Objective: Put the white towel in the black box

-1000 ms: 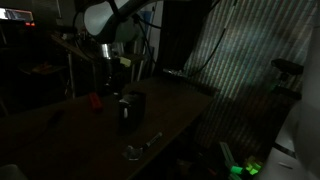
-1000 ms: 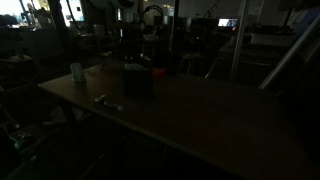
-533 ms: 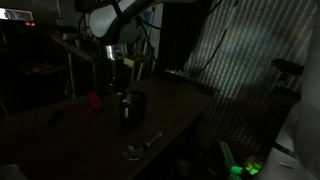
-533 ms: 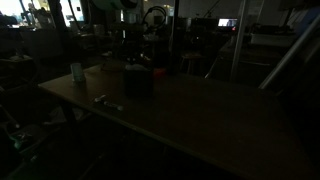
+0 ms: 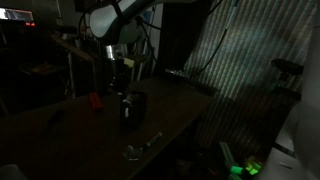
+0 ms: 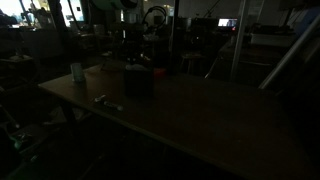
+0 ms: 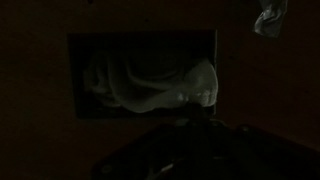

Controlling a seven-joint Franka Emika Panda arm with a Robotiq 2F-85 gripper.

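Red object [image 5: 95,100] lies near the black box [image 5: 132,107].

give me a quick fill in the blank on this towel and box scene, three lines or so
1. The white towel lies ___ the black box.
2. The pincer hangs directly ___ that box, jaws shut.
3. The small thing on the table beside the box is ___ in colour.
Missing words: inside; above; red.
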